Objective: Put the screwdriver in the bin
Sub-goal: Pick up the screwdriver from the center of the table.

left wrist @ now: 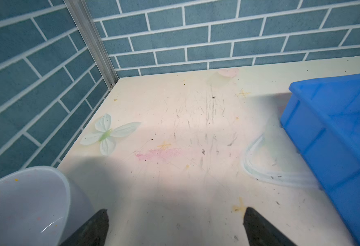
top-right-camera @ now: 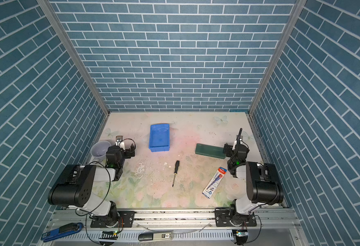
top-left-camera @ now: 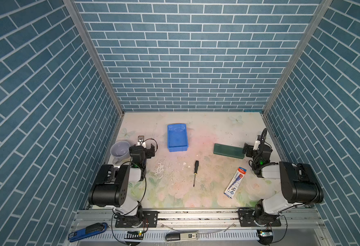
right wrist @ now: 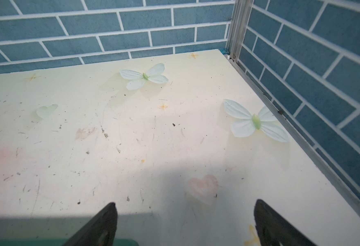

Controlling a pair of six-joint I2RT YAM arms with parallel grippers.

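The screwdriver (top-left-camera: 195,172) (top-right-camera: 176,172), black-handled with a thin shaft, lies on the table's middle with its tip toward the front edge; no gripper touches it. Behind it and slightly left stands the blue bin (top-left-camera: 177,148) (top-right-camera: 159,148), with nothing inside; its side wall (left wrist: 323,161) shows in the left wrist view. My left gripper (top-left-camera: 147,147) (top-right-camera: 128,149) (left wrist: 176,213) hovers open left of the bin, beside the mug, nothing between its fingers. At the right side my right gripper (top-left-camera: 251,147) (top-right-camera: 231,148) (right wrist: 185,204) stands open and empty over the green case's end.
A lavender mug (top-left-camera: 120,150) (left wrist: 26,202) sits at the left edge. A dark green case (top-left-camera: 228,150) (right wrist: 111,242) lies right of centre, and a packaged pen (top-left-camera: 235,182) near the right arm. A blue-black utility knife (top-left-camera: 87,231) rests on the front rail. Brick-patterned walls enclose three sides.
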